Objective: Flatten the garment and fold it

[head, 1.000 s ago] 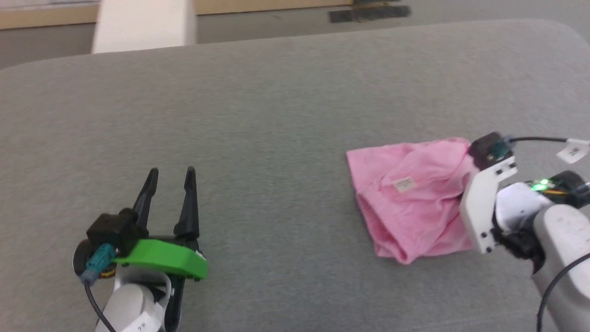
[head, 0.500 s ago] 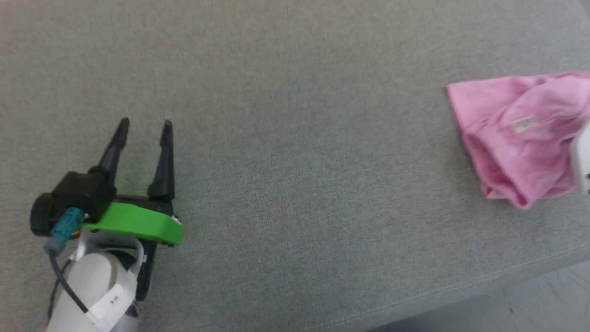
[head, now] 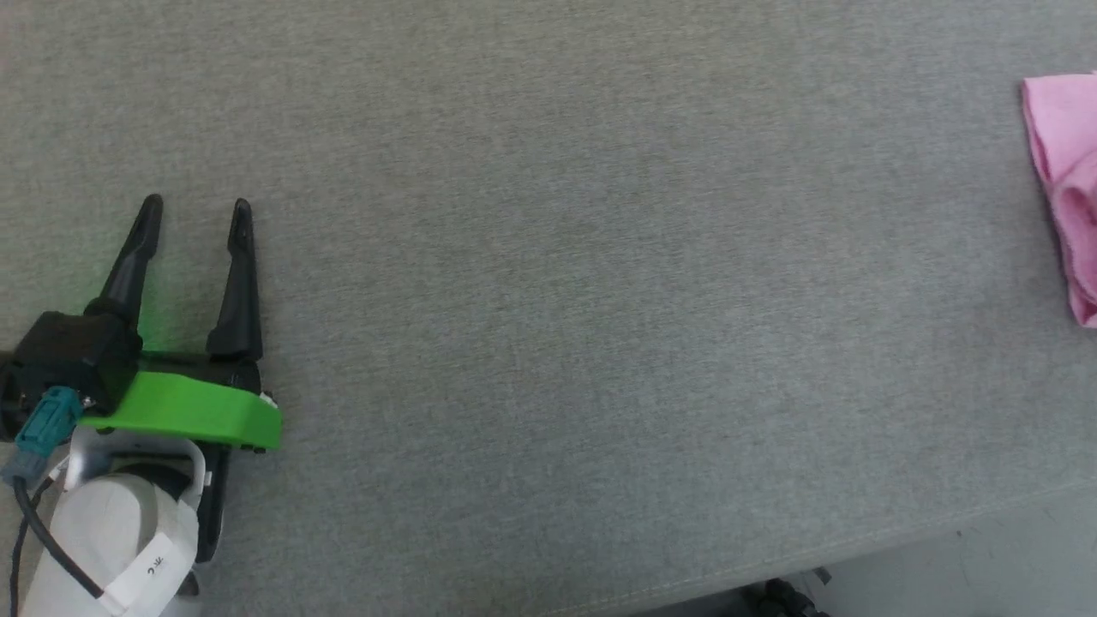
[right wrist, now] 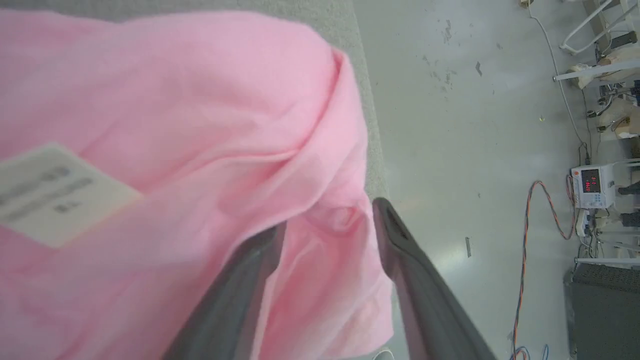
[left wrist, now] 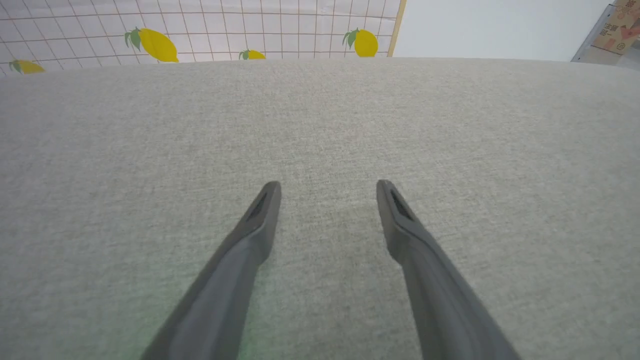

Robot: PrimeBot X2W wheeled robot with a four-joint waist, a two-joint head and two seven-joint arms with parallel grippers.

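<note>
Since the pink garment (right wrist: 175,125) lay bunched at the bench's (head: 557,257) right edge, cloth between the right end effector's (right wrist: 329,215) parted fingers might snag and slide off; left end effector (head: 197,202) wide, empty.

The head camera looks steeply down from above on the grey surface (head: 548,257). It stands far enough back to take in the left tool (head: 197,204) at lower left, a slice of the garment (head: 1063,154) at the right border and a strip of floor (head: 986,566) at lower right. The left wrist camera sits low and close over that surface, facing along the left tool towards a lemon-print backdrop (left wrist: 200,30) beyond the far edge. The right wrist camera is very near the garment, looking along the right tool (right wrist: 327,215) past the surface's edge to the floor. Head and left wrist views share the surface around the left tool. Head and right wrist views share the garment.
</note>
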